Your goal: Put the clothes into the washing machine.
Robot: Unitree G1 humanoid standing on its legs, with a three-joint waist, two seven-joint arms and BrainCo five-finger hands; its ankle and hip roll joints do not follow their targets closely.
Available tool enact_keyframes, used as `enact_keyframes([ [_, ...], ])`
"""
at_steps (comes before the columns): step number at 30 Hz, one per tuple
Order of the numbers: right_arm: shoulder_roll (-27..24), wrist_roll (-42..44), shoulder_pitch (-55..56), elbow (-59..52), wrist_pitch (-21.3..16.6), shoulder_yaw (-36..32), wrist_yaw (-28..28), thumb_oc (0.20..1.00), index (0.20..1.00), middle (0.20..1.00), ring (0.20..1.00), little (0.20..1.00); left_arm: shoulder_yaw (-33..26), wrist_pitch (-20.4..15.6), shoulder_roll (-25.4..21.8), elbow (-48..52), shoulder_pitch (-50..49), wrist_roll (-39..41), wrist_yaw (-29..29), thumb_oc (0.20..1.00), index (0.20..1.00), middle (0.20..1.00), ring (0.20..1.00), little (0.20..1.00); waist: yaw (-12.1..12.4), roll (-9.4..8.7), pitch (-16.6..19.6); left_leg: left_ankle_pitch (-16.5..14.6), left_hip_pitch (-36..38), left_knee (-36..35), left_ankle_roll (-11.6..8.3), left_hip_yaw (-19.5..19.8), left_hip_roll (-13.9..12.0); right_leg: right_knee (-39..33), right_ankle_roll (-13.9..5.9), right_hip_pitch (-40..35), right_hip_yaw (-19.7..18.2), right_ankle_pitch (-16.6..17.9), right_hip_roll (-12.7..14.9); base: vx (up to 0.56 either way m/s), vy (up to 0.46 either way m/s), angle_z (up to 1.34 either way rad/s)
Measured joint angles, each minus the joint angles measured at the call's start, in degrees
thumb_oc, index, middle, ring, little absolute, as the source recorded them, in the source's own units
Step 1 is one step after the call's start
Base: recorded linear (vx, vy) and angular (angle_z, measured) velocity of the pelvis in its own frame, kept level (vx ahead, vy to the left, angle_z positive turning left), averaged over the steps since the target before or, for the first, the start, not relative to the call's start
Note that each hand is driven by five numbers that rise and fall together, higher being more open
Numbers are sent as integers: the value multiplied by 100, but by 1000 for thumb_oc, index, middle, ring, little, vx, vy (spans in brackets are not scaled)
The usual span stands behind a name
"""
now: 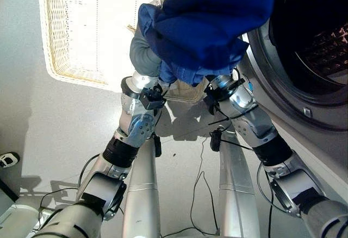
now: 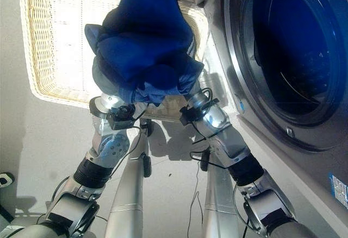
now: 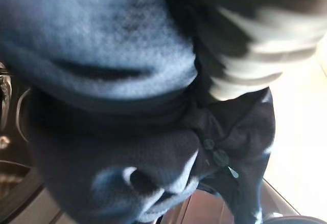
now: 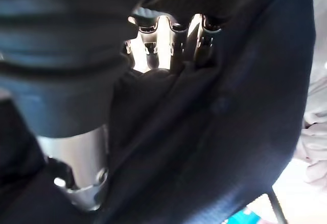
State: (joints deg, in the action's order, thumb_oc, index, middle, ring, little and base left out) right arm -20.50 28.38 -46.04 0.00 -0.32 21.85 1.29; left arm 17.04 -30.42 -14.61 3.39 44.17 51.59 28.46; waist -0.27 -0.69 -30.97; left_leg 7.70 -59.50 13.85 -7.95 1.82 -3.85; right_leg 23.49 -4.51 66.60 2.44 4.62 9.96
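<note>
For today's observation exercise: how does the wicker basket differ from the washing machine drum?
The wicker basket is pale, woven and rectangular; the washing machine drum is dark, metal-rimmed and round. The basket lies open-topped on the floor; the drum opens sideways. The blue garment is held up between them, inside neither.

One blue garment [image 1: 209,26] — a single bundled piece, as far as the folds let me tell. One wicker basket [image 1: 70,58], one washing machine [image 2: 283,48] with one round door opening — and two robot hands under the cloth, the right hand [image 4: 168,35] partly visible.
</note>
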Motion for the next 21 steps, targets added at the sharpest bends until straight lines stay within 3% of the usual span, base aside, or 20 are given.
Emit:
enact_keyframes([
  [1, -12, -32, -38, 83, 65, 40, -12, 564, 564, 564, 564, 564, 2, 0, 3, 0, 4, 15, 27, 200, 200, 200, 200, 200, 6, 0, 0, 1, 6, 5, 2, 2, 7, 19, 1, 0, 0, -4, 8, 0, -2, 4],
  [2, -33, -82, -47, 162, 197, 90, -24, 200, 200, 200, 200, 200, 10, 0, 4, 0, 3, 57, 67, 200, 200, 200, 200, 200, 24, 0, 0, 3, 17, 7, 4, 2, 15, 38, 3, -2, -1, -11, 18, 0, 0, 0],
  [7, -132, -180, -111, 321, 545, 226, 16, 200, 200, 200, 200, 200, 22, 0, -20, 3, 7, 115, 88, 200, 200, 200, 200, 200, 129, 0, 0, 13, 58, 8, 5, 20, 21, 60, -4, -52, 10, -28, 25, 0, -3, 1],
  [14, -135, 57, -117, 477, 663, 300, 347, 200, 200, 200, 200, 200, 33, -29, -8, 4, 17, 98, 4, 200, 200, 200, 200, 200, 120, 0, 0, 15, 58, 10, 5, 44, 25, 73, -1, -56, 27, -41, 29, 0, -2, 0],
  [21, -197, 574, -107, 476, 750, 309, 642, 200, 200, 200, 200, 200, 25, -488, -61, 4, 11, -502, -905, 200, 200, 200, 200, 200, 125, 0, 0, 15, 57, 10, 5, 54, 25, 79, 0, -57, 35, -48, 29, 0, 0, 0],
])
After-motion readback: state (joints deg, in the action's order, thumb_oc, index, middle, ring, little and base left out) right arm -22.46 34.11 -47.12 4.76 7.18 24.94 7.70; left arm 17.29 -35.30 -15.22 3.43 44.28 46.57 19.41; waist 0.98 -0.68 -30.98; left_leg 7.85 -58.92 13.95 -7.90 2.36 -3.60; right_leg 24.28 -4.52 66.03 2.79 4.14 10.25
